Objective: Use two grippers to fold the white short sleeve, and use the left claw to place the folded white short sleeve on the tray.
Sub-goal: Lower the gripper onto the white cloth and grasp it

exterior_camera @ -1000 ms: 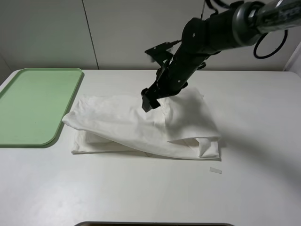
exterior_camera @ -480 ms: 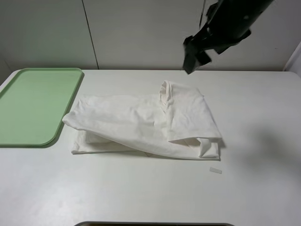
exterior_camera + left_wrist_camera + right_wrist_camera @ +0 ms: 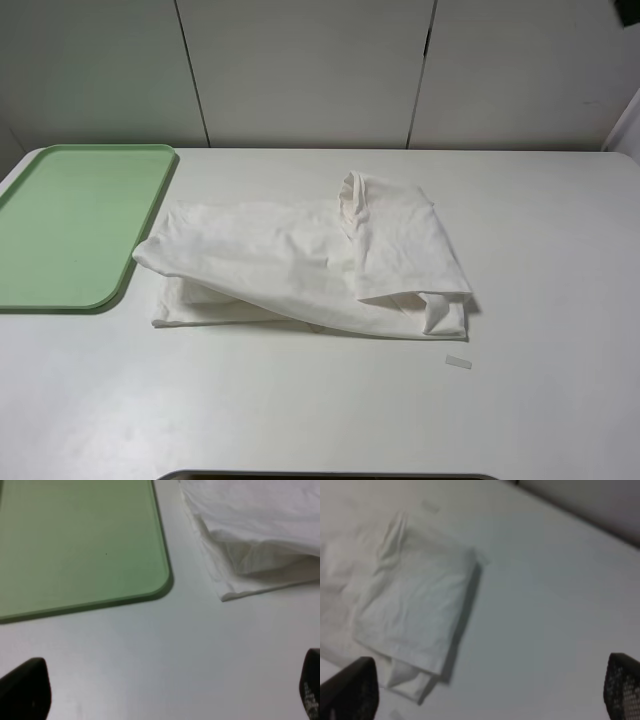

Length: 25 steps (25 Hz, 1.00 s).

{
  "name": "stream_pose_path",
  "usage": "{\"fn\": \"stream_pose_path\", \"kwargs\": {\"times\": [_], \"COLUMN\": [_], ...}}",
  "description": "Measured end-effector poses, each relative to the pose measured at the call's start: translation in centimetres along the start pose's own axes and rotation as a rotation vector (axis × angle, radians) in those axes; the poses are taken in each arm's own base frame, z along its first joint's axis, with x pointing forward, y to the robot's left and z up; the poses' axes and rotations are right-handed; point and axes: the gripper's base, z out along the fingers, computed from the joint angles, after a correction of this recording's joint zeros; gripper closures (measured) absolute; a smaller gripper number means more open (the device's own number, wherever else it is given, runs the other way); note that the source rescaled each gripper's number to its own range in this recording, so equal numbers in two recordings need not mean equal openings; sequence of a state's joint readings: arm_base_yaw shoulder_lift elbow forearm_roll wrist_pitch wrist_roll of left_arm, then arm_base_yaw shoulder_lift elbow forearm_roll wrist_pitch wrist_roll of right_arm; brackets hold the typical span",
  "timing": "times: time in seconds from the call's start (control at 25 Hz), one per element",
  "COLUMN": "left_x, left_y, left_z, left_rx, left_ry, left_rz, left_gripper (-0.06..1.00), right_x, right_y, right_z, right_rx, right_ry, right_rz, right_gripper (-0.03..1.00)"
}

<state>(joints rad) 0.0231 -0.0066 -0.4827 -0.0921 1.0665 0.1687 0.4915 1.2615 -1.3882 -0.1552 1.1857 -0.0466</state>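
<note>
The white short sleeve lies partly folded on the white table, its right part doubled over with the collar standing up near the middle. Left of it sits the pale green tray, with nothing on it. Only a bit of the right arm shows in the exterior high view, in the top right corner. In the left wrist view my left gripper is open above bare table, near the tray corner and a shirt edge. My right gripper is open too, high above the folded part of the shirt, holding nothing.
A small white tape strip lies on the table just in front of the shirt's right corner. Pale cabinet panels stand behind the table's back edge.
The right arm rose off the shirt's middle, swung up to the right and almost left the exterior view. The shirt's folded flap and collar stayed where they were let go.
</note>
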Motion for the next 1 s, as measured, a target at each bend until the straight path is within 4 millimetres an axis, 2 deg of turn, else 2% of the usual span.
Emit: {"fn": "stream_pose_path", "kwargs": {"times": [0.04,0.08,0.2,0.32,0.64,0.84,0.88,1.0], "left_x": [0.0,0.0,0.0,0.0,0.0,0.0,0.0,0.0], "left_y": [0.0,0.0,0.0,0.0,0.0,0.0,0.0,0.0], "left_z": [0.0,0.0,0.0,0.0,0.0,0.0,0.0,0.0], "left_rx": [0.0,0.0,0.0,0.0,-0.001,-0.001,-0.001,-0.001], "left_ry": [0.0,0.0,0.0,0.0,-0.001,-0.001,-0.001,-0.001], "left_rz": [0.0,0.0,0.0,0.0,0.0,0.0,0.0,0.0], "left_gripper": [-0.06,-0.06,-0.06,-0.06,-0.06,-0.06,-0.06,-0.06], "right_x": [1.8,3.2,6.1,8.7,16.2,18.8,20.5,23.6], "right_y": [-0.9,-1.3,-1.5,-1.5,-0.8,-0.5,-0.3,0.6], "right_z": [-4.3,-6.4,-9.6,-11.4,-13.5,-13.6,-13.6,-12.7], "right_rx": [0.066,0.087,0.103,0.111,0.1,0.096,0.095,0.066], "right_ry": [-0.097,-0.156,-0.248,-0.307,-0.428,-0.463,-0.493,-0.528], "right_rz": [0.036,0.052,0.079,0.093,0.119,0.124,0.117,0.075], "right_gripper": [-0.02,-0.02,-0.03,-0.03,-0.03,-0.03,-0.03,-0.03]}}
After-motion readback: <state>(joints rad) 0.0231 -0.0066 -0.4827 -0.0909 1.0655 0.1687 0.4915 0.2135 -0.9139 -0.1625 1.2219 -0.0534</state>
